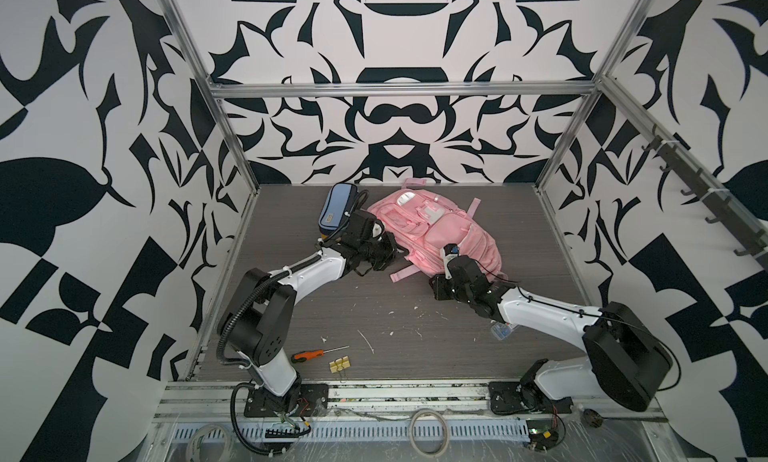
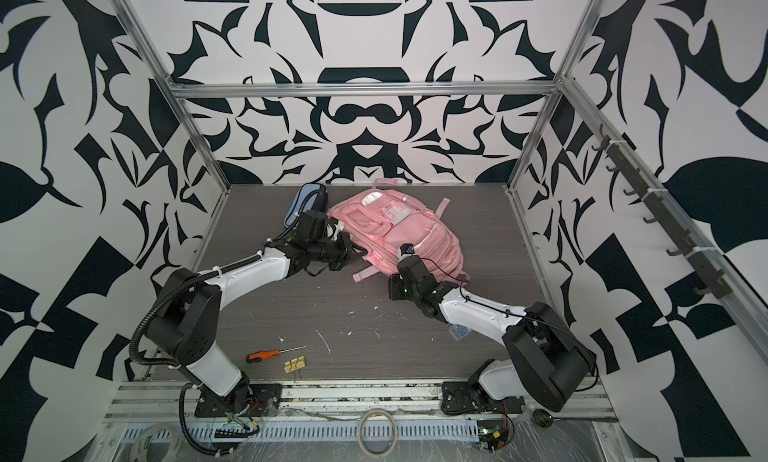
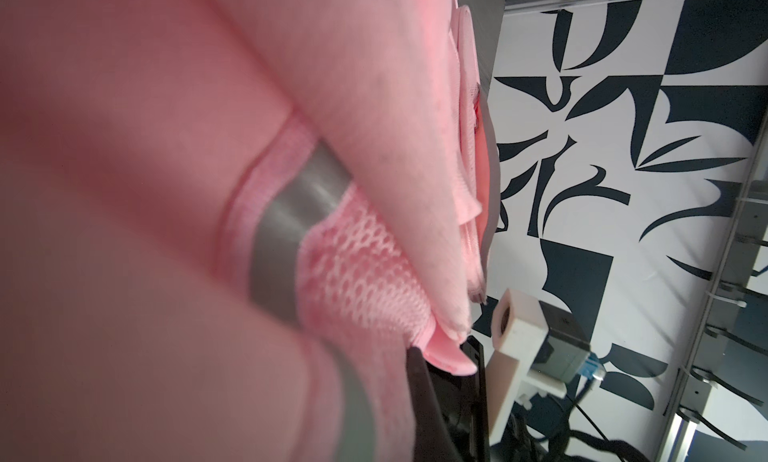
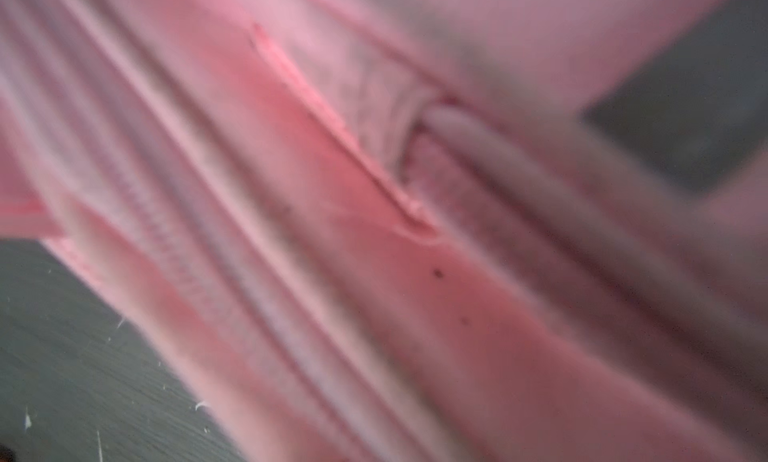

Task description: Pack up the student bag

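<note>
Lying on scuffed grey table [image 1: 415, 335] amid patterned walls [image 1: 395, 119], student bag [image 1: 436, 235] is pinched by left hand [image 3: 451, 368]; right hand [image 1: 439, 287], cannot tell.

Black-and-white patterned walls [image 1: 395, 119] and aluminium frame [image 1: 399, 90] surround a grey tabletop [image 1: 374, 314].

Both top views are bright and clear, with soft even light, faint shadows on the table [image 1: 395, 314] and stretched edges, while the left wrist view shows the student bag [image 3: 145, 231] fuzzy up close but the wall [image 3: 623, 148] sharp, and the right wrist view is all blurry.
</note>
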